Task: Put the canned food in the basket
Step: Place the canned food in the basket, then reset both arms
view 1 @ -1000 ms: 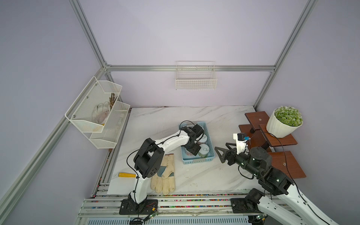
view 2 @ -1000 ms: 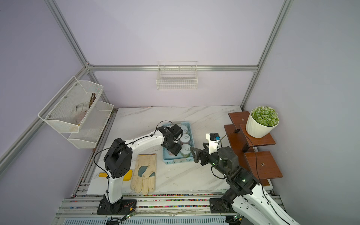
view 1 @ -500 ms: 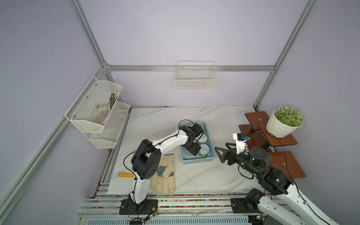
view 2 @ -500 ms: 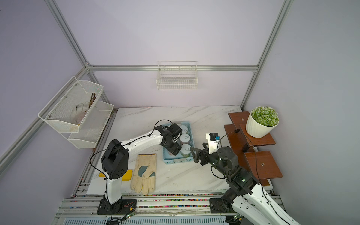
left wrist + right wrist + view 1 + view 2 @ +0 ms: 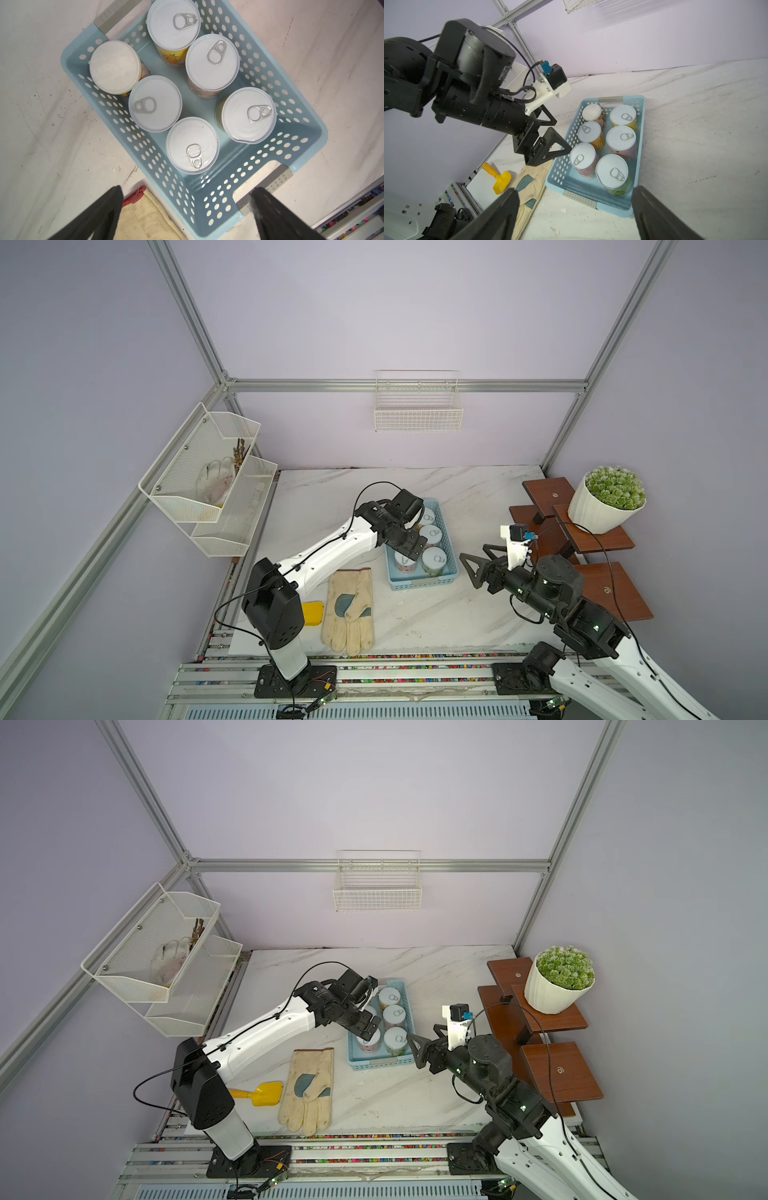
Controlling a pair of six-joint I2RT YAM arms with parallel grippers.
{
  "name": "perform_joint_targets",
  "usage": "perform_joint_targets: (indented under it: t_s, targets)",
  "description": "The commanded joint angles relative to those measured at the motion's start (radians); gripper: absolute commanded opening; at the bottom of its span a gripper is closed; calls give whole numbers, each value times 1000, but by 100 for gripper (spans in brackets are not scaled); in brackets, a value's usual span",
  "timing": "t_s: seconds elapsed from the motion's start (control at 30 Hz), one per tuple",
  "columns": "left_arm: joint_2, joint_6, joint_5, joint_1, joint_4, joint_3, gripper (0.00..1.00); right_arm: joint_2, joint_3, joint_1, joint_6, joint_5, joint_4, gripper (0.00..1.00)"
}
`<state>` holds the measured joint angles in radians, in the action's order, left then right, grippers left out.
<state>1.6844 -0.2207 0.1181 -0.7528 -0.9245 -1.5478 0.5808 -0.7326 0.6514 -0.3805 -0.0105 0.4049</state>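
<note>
The light blue basket (image 5: 419, 583) (image 5: 376, 1063) sits mid-table with several tins of canned food upright inside it. Most tops carry pull rings, such as one tin (image 5: 192, 143); another tin (image 5: 114, 66) has a plain lid. My left gripper (image 5: 409, 547) (image 5: 187, 190) hovers open above the basket's near left part, holding nothing. My right gripper (image 5: 473, 558) (image 5: 574, 189) stands open and empty just right of the basket's near end, pointing at it. A green-labelled tin (image 5: 612, 174) is the closest tin to the right gripper.
A cream work glove (image 5: 349, 605) and a yellow scoop (image 5: 262, 1092) lie left of the basket. A stepped wooden stand (image 5: 602, 593) with a potted plant (image 5: 606, 499) fills the right side. A wire wall basket (image 5: 417, 414) and a mesh rack (image 5: 212, 481) hang on the walls.
My left gripper's jaws have spread wider above the basket, and that arm has risen clearly. The right arm has not moved.
</note>
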Motion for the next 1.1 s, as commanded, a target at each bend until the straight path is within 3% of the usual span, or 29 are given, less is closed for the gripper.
perform_joint_targets:
  t_s: [0.0, 0.23, 0.47, 0.63, 0.77, 1.07]
  targets:
    - [-111, -32, 5, 4, 105, 82, 100, -19, 12, -3, 8, 4, -27, 91]
    - [-311, -65, -12, 3, 305, 269, 100, -26, 26, -3, 3, 8, -56, 91]
    - [-389, -83, 8, 4, 408, 375, 100, -4, 24, -3, -6, 12, -78, 91]
    - [-450, -133, 98, 56, 410, 415, 100, 78, -12, -5, -55, -211, 4, 93]
    - [-507, -171, 125, 125, 393, 449, 100, 131, -32, -25, -46, -278, 15, 96]
    - [-723, -218, 330, 209, 465, 631, 100, 158, 32, -177, -24, -415, -92, 100]
